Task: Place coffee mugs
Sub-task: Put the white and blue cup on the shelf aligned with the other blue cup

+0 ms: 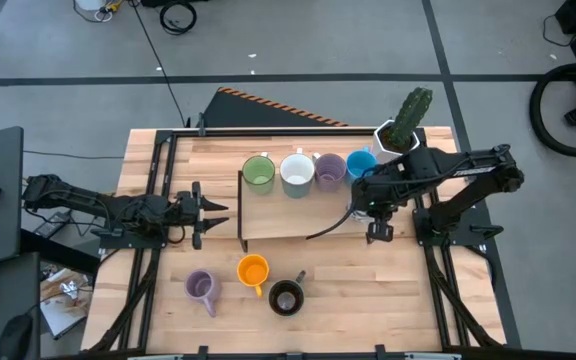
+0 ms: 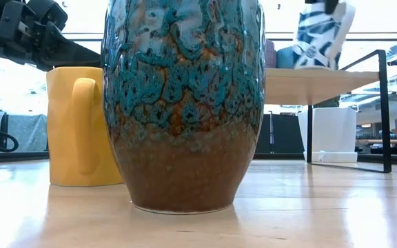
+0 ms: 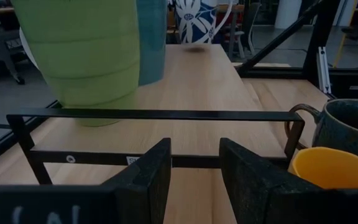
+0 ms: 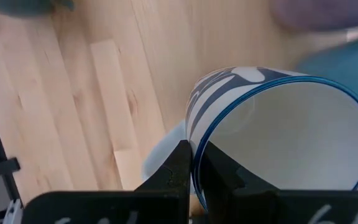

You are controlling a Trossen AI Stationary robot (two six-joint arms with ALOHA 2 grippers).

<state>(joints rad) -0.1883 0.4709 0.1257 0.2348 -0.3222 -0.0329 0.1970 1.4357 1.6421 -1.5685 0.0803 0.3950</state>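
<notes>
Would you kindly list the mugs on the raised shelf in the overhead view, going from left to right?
Green mug → white mug → lavender mug → blue mug.

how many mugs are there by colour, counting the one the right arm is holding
green mug: 1
white mug: 1
lavender mugs: 2
blue mug: 1
orange mug: 1
dark brown mug: 1
white-and-blue patterned mug, gripped by its rim in the right gripper: 1
total: 8 mugs
</notes>
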